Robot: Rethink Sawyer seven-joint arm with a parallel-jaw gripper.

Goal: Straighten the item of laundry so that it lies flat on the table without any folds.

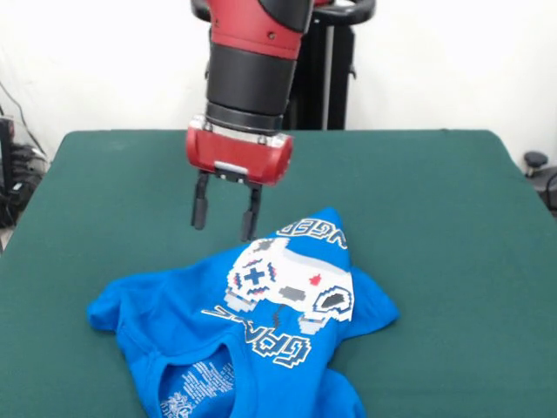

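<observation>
Pincer (225, 219) held open and empty above the worktop (435, 192), blue T-shirt (252, 331) seen crumpled just below, controller print upside down

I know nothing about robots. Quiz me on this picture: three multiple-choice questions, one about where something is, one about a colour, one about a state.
1. Where is the gripper?
A. Above the table beside the shirt's far edge
B. Resting on the print
C. Off the table

2. What colour is the T-shirt?
A. Red
B. Bright blue
C. White

3. How does the shirt lie on the table?
A. Flat and smooth
B. Neatly rolled
C. Crumpled, with folds

Answers: 1 A, its fingers hang apart over green cloth; 2 B, blue fabric, white controller print; 3 C, the hem is folded over and the lettering bent.
</observation>
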